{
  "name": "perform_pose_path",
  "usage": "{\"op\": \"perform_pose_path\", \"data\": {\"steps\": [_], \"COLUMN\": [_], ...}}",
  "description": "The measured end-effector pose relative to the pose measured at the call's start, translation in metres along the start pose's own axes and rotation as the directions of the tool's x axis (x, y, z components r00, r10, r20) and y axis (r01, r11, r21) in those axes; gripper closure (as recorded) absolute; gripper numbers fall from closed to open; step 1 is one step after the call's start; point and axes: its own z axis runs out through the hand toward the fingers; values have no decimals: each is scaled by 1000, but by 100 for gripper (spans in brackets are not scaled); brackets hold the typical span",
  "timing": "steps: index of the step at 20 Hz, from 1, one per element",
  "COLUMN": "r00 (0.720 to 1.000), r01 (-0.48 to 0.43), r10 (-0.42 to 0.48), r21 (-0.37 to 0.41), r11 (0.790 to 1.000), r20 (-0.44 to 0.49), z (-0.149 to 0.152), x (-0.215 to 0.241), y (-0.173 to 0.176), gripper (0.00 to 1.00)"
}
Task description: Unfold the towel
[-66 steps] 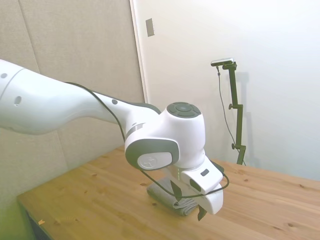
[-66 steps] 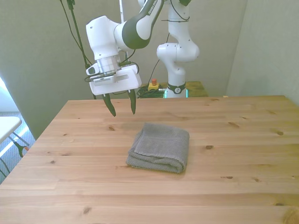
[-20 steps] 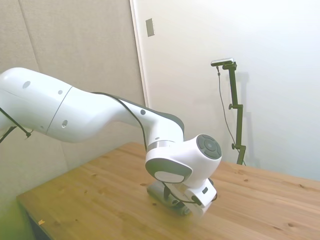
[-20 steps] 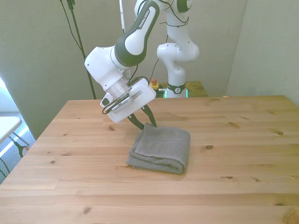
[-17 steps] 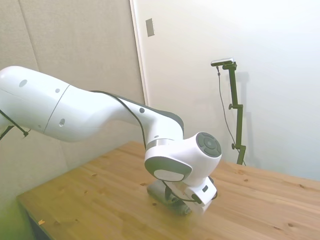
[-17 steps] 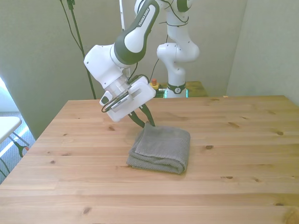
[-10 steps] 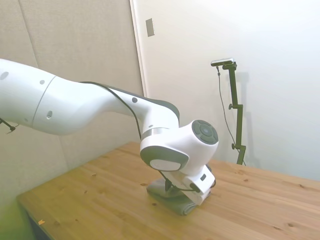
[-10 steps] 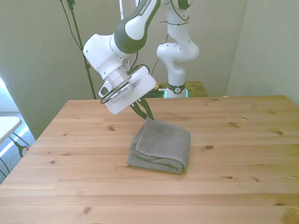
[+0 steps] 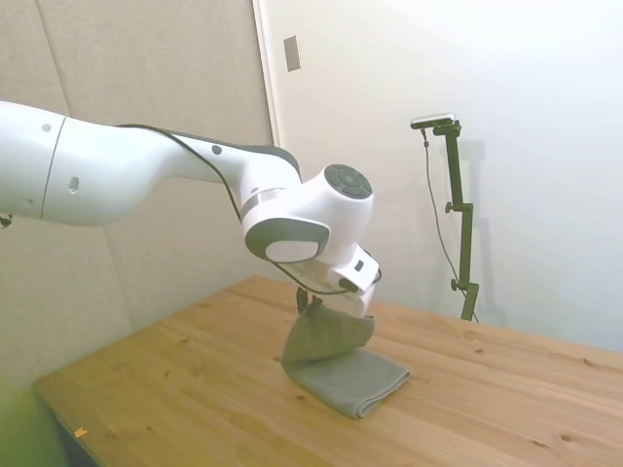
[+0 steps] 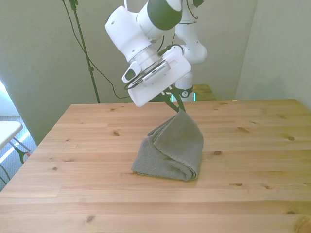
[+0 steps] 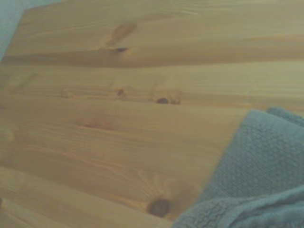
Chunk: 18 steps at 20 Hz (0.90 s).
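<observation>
You have the wooden table (image 10: 73, 194) as your whole work surface, with plenty of bare plank on every side of the cloth. The towel (image 10: 170, 150) sits near the middle of it, a little toward the far edge, and only part of it rests on the wood: its lower folds lie flat and bunched, while one upper corner is drawn up into a peak, so the cloth forms a small tent.

Judge it as light and thoroughly limp. The lifted part drapes in soft creases instead of holding a plane, and the side view shows the raised flap (image 9: 326, 336) sagging under its own weight. The terry weave looks coarse enough to resist slipping; the wrist view shows that looped texture (image 11: 256, 156) clearly. Nothing here is fragile, but the layers are likely to cling and drag along together.

The gripper (image 10: 176, 104) is pinched closed on that raised corner, fingers together with the cloth between them, and hangs above the towel's far edge.

Your hold is at a corner, which is the sensible place. What you cannot tell from these views is whether you have the top layer alone or several; the stacked edges near the front view's left (image 10: 146, 162) suggest more than one fold remains.
</observation>
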Motion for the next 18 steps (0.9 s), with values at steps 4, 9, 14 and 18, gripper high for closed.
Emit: {"op": "perform_pose_path", "data": {"steps": [4,9,14,18], "r00": [996,973,911,856], "r01": [89,203,320,391], "r10": [-89,-203,-324,-398], "r21": [-3,17,60,91], "r11": [996,979,946,916], "r20": [28,110,254,331], "z": [22,53,91,114], "x": [3,8,9,3], "y": [-39,-75,-89,-93], "gripper": [100,100,0,0]}}
